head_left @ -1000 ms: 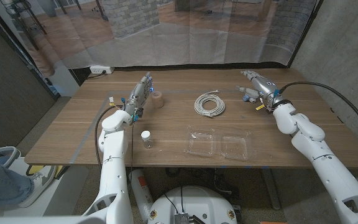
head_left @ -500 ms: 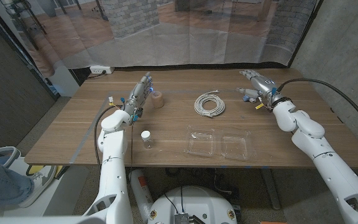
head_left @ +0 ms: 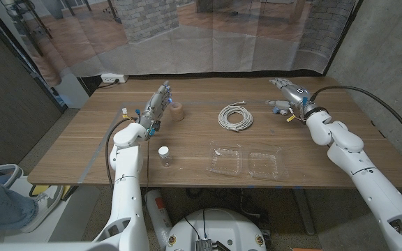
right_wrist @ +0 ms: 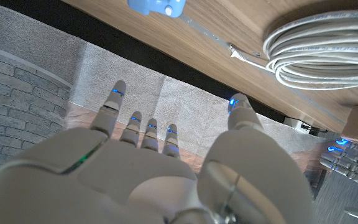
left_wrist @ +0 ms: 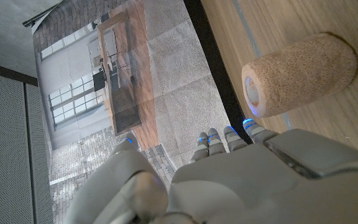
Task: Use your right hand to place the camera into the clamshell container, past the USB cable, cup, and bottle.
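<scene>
The camera, a small light-blue and white thing, sat on the counter near the far right corner, just beside the right hand; in the right wrist view it showed as a blue shape beyond the fingertips. The hand was not touching it. The right hand held nothing, and its fingers were stretched out and apart, the thumb set off to one side.

The coiled white USB cable lay on the counter left of the camera, toward the middle, and showed in the right wrist view as stacked grey-white loops. Nearer the front edge, the clear clamshell container lay opened out with both halves flat on the counter, well apart from the camera. The small bottle with a white cap stood upright left of the container.

The tan cup stood upright just beside the left hand; in the left wrist view its open mouth faced sideways. The left hand held nothing, its fingers straight and close together.
</scene>
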You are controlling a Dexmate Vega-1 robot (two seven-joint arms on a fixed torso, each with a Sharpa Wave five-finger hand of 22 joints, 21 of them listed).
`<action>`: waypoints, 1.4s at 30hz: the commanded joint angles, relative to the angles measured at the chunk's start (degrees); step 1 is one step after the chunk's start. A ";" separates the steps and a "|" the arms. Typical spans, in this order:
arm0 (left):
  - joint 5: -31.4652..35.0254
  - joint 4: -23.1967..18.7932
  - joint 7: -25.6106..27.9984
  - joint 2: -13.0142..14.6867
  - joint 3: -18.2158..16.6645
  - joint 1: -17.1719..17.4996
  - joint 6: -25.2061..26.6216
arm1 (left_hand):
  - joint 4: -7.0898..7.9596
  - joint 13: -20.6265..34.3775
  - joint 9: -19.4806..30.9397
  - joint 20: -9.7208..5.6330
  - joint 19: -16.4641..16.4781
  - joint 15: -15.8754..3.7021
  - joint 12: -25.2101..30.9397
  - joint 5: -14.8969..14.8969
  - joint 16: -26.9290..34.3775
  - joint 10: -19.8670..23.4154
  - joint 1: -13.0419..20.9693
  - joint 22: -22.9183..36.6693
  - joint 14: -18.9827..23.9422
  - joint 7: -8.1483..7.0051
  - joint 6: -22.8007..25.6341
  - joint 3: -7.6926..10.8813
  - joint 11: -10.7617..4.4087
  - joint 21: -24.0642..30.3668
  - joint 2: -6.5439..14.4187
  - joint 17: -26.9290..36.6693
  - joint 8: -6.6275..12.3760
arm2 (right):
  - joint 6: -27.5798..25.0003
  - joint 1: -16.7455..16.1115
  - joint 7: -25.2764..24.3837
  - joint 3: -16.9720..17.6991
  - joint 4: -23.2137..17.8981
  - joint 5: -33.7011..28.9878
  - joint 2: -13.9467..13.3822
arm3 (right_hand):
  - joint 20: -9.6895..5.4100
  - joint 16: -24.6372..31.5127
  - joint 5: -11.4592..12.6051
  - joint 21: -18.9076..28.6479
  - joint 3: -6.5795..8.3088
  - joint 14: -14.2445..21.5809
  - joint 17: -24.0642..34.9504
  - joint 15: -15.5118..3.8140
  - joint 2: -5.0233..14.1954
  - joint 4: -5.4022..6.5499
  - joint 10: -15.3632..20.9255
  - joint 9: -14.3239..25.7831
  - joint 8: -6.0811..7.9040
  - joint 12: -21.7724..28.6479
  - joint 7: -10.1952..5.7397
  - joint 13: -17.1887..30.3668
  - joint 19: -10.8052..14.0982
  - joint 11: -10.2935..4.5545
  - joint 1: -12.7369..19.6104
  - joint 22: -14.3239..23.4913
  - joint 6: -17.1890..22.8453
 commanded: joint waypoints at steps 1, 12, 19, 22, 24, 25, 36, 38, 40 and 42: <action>0.12 0.74 0.05 0.09 -0.07 -0.38 0.03 | -0.15 0.22 0.22 0.36 -0.30 0.32 0.36 0.06 0.38 0.04 0.81 0.33 -0.23 -0.07 0.32 -0.18 -0.22 0.30 -0.13 0.21 0.26 | -1.74 1.01 2.51 -1.08 0.55 -0.66 -0.75 | 0.06 0.07 0.67 0.23 -0.32 0.04 0.18 0.64 -0.87 0.14 -0.64 0.27 0.02 0.02 -0.13 0.12 1.50 0.74 -0.04 0.20 -0.82; 0.20 0.66 0.11 0.03 -0.10 -0.34 0.06 | -0.12 0.23 0.23 0.61 -0.44 0.36 0.37 0.03 0.36 0.06 0.85 0.34 -0.25 -0.10 0.36 -0.30 -0.29 0.27 -0.07 0.22 0.25 | -3.54 1.85 5.29 -2.11 0.22 -1.95 -1.48 | -0.17 0.70 2.68 2.07 -0.56 2.17 0.17 0.13 -1.37 0.44 -0.55 0.50 1.62 0.96 -2.06 0.22 9.54 1.13 1.89 0.34 2.26; 0.30 0.41 0.23 -0.01 -0.10 -0.32 0.20 | -0.11 0.23 0.23 0.80 -0.47 0.37 0.37 0.01 0.35 0.08 0.87 0.34 -0.30 -0.12 0.55 -0.38 -0.35 0.27 -0.02 0.23 0.30 | -4.15 2.48 6.22 -2.51 0.47 -2.25 -1.75 | 0.10 0.94 3.17 2.13 -0.36 4.23 0.12 -0.22 -1.47 0.30 3.60 0.62 1.80 2.64 -3.02 0.32 12.28 0.34 3.80 0.19 3.05; 0.32 0.52 0.17 0.04 -0.08 -0.41 0.24 | -0.10 0.23 0.23 0.83 -0.46 0.37 0.37 0.01 0.35 0.07 0.88 0.35 -0.29 -0.14 0.55 -0.41 -0.51 0.28 0.00 0.23 0.29 | -4.37 2.73 6.62 -2.67 0.60 -2.36 -1.89 | 0.15 1.01 3.25 1.85 -0.36 5.08 0.10 -0.21 -1.57 0.34 5.47 0.63 2.00 3.27 -3.32 0.29 12.65 0.32 4.35 0.14 3.80; 0.33 0.62 0.17 0.05 -0.07 -0.50 0.27 | -0.10 0.23 0.23 0.84 -0.51 0.38 0.36 0.00 0.35 0.06 0.89 0.35 -0.30 -0.15 0.56 -0.43 -0.44 0.26 0.01 0.23 0.29 | -4.40 2.91 6.84 -2.77 0.77 -2.34 -1.97 | 0.17 1.06 3.27 1.72 -0.38 5.49 0.10 -0.12 -1.62 0.36 6.21 0.63 2.01 3.51 -3.34 0.27 12.69 0.15 4.50 0.12 3.94; 0.37 0.67 0.19 0.05 -0.05 -0.54 0.27 | -0.10 0.23 0.23 0.85 -0.52 0.39 0.35 0.00 0.35 0.04 0.89 0.35 -0.29 -0.19 0.56 -0.44 -0.45 0.26 0.01 0.23 0.29 | -4.47 3.04 7.20 -2.85 0.85 -2.33 -2.01 | 0.17 1.05 3.27 1.69 -0.38 5.51 0.10 -0.10 -1.63 0.37 6.30 0.63 2.03 3.54 -3.33 0.26 12.70 0.13 4.54 0.12 4.02; 0.54 0.84 0.38 -0.05 -0.02 -0.65 0.38 | -0.07 0.24 0.24 1.01 -0.55 0.38 0.37 -0.04 0.35 0.10 0.94 0.36 -0.31 -0.17 0.71 -0.58 -0.63 0.28 0.08 0.24 0.31 | -5.90 4.25 9.13 -4.28 2.21 -3.64 -2.32 | 0.15 0.92 3.32 1.34 -0.40 6.10 0.12 -0.11 -1.58 0.57 6.15 0.64 2.57 3.31 -4.02 0.24 13.20 -0.80 4.99 0.10 5.91; 0.59 0.76 0.44 -0.08 -0.01 -0.60 0.42 | -0.07 0.24 0.24 1.06 -0.57 0.35 0.37 -0.04 0.35 0.10 0.95 0.36 -0.31 -0.15 0.70 -0.60 -0.64 0.28 0.09 0.24 0.30 | -5.85 4.51 9.17 -4.49 2.65 -3.66 -2.40 | 0.16 0.94 3.32 1.26 -0.43 6.34 0.13 -0.27 -1.60 0.63 6.65 0.63 2.68 3.47 -4.21 0.24 13.30 -0.86 5.03 0.10 6.37; 0.67 0.66 0.48 -0.09 -0.01 -0.57 0.58 | -0.06 0.24 0.24 1.11 -0.57 0.36 0.36 -0.05 0.35 0.07 0.95 0.36 -0.30 -0.12 0.74 -0.62 -0.60 0.28 0.10 0.24 0.31 | -6.16 4.76 9.35 -4.73 2.99 -3.85 -2.37 | 0.18 0.91 3.32 1.07 -0.47 6.51 0.15 -0.43 -1.61 0.69 7.28 0.61 2.68 3.67 -4.37 0.24 13.26 -1.09 5.11 0.09 6.61; 0.67 0.65 0.47 -0.10 -0.01 -0.57 0.60 | -0.06 0.24 0.24 1.21 -0.55 0.38 0.36 -0.06 0.36 0.09 0.96 0.37 -0.28 -0.12 0.80 -0.64 -0.64 0.29 0.11 0.24 0.33 | -6.45 5.06 9.57 -5.04 3.37 -4.12 -2.38 | 0.17 1.07 3.34 0.92 -0.43 7.15 0.16 -0.75 -1.53 0.72 7.85 0.59 2.63 3.84 -4.33 0.23 13.26 -1.24 5.27 0.08 6.72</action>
